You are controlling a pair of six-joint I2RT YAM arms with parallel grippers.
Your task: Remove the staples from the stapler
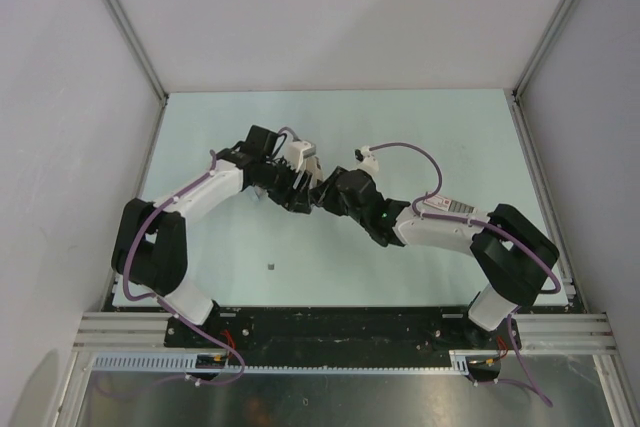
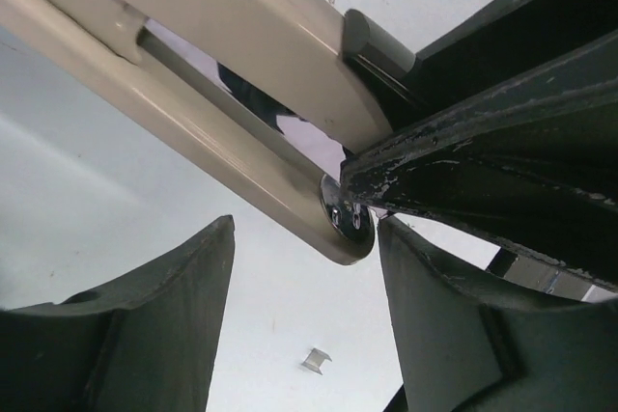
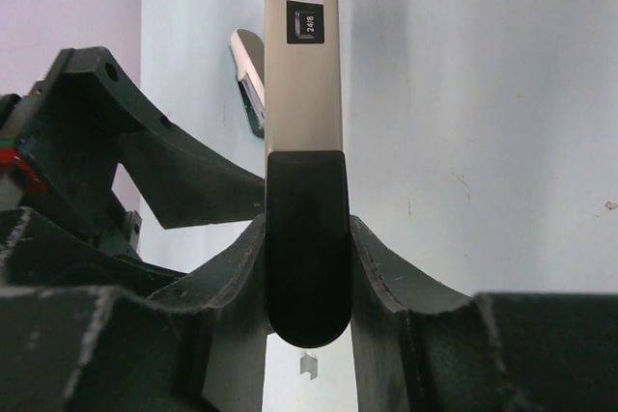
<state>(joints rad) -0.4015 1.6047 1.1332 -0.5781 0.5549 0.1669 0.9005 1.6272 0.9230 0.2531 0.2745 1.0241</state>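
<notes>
The stapler (image 3: 302, 74) is a beige bar with a black end cap, and my right gripper (image 3: 306, 272) is shut on that cap. Its second beige arm (image 3: 249, 79) is swung apart from the top one. In the left wrist view the stapler (image 2: 241, 45) crosses diagonally, its open front end (image 2: 348, 217) just above the gap of my left gripper (image 2: 307, 272). That gripper's fingers (image 2: 145, 325) stand apart, with nothing clamped between them. Both grippers meet mid-table, left gripper (image 1: 290, 190), right gripper (image 1: 318, 193). A small clip of staples (image 2: 316, 361) lies on the table below.
The same staple clip (image 1: 271, 266) shows as a dark speck on the pale table (image 1: 420, 137) near the left arm's base. White walls with metal rails enclose the table on three sides. Purple cables loop along both arms.
</notes>
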